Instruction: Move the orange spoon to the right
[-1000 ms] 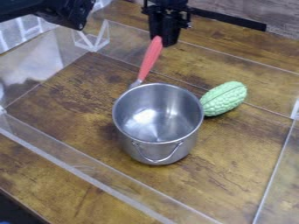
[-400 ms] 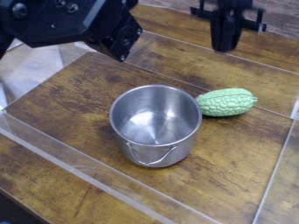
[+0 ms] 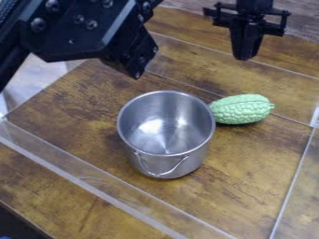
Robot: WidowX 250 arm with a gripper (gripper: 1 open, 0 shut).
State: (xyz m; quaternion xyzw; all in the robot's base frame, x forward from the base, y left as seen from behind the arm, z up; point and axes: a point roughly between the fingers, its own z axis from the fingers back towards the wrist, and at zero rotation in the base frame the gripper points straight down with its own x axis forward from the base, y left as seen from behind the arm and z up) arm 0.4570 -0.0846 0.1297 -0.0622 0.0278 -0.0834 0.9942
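Arm [image 3: 88, 37] fills upper left, close to camera. Steel pot [image 3: 166, 131] mid-desk [image 3: 75, 117], green vegetable [image 3: 242, 109] touching its right side. Hand [image 3: 247, 54] upper right, pointing straight down, fingers closed. Orange spoon not visible; can't tell whether it's gripped.

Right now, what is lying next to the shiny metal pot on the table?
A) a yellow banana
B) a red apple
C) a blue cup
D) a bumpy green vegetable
D, because a bumpy green vegetable lies on the wooden table just to the right of the pot, close by its rim.
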